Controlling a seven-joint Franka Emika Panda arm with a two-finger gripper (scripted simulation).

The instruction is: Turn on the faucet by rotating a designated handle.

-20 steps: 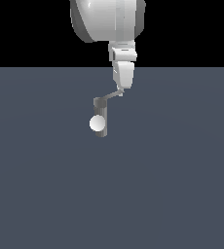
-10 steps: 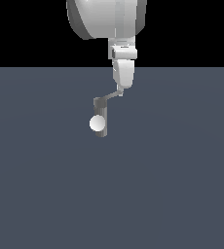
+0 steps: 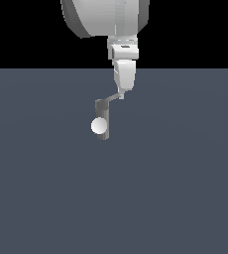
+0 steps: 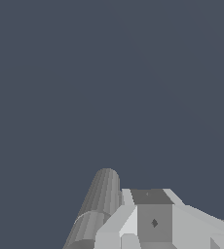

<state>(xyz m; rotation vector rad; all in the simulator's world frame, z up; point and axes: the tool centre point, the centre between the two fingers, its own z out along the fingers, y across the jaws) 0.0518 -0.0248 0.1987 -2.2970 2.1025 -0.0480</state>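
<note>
**Gripper tip meeting the far end of the faucet handle**

While the white arm is hanging down from above in the exterior view, the gripper [image 3: 122,93] is pointing straight down, its tip touching the outer end of the handle [image 3: 114,98]. The handle is slanting down and away from the gripper tip toward the exterior view's left, joining the top of the faucet [image 3: 102,119], which is standing upright on the grey worktop [image 3: 185,188] just below and beside the gripper. A white ball [image 3: 99,126] is sitting on the faucet's front, lower than the gripper tip. In the wrist view, grey gripper parts [image 4: 154,220] and a ribbed grey cylinder [image 4: 100,202] are showing. Whether the fingers are apart or together cannot be told.
</note>
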